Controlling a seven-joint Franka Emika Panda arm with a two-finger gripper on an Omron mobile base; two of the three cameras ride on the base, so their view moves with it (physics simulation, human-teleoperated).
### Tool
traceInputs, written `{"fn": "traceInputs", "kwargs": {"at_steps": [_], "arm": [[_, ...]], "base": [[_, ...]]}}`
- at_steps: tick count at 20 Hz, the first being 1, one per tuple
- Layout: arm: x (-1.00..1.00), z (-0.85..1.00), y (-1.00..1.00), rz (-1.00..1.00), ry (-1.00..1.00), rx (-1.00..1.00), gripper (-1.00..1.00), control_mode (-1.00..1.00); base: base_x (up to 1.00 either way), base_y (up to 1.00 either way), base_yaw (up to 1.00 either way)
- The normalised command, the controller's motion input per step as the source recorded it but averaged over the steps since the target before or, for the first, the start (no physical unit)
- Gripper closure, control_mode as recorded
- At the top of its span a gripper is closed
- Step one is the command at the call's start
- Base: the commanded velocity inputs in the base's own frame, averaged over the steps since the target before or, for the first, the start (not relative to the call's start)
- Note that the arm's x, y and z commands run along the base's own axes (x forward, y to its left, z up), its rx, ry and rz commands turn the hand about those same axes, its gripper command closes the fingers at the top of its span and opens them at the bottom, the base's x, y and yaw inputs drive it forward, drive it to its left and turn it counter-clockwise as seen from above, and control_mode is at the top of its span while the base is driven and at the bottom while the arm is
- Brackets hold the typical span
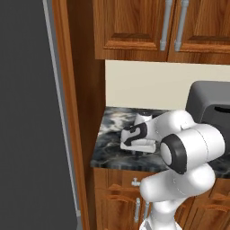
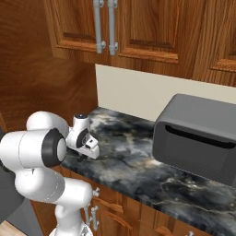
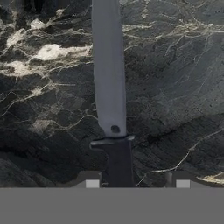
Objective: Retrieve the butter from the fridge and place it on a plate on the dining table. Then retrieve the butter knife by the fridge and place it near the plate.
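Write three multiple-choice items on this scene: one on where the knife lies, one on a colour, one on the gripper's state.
1. The butter knife lies on:
A. the marbled counter
B. a plate
C. a fridge shelf

2. The knife's handle is:
A. red
B. dark
C. white

3. The gripper is:
A. holding the knife lifted off the counter
B. clamped on a bottle
C. down at the handle, a fingertip on either side

Answers: 1 A, the hand view shows marble around the blade. 2 B, a dark grip below the grey blade. 3 C, the handle runs between the tips on the counter.
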Motion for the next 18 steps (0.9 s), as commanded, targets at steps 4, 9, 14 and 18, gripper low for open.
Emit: {"fn": "traceInputs", "kwargs": {"at_steps": [4,9,14,18], "arm": [[0.00,-0.11,0.01,0.01,0.00,0.02,1.00,-1.00],[0.00,-0.11,0.11,0.04,0.00,0.02,1.00,-1.00],[0.04,-0.05,0.26,0.07,0.00,0.00,1.00,-1.00],[0.02,-0.15,0.35,0.09,0.03,-0.08,1.00,-1.00]], "base": [[0.00,0.00,0.00],[0.00,0.00,0.00],[0.00,0.00,0.00],[0.00,0.00,0.00]]}}
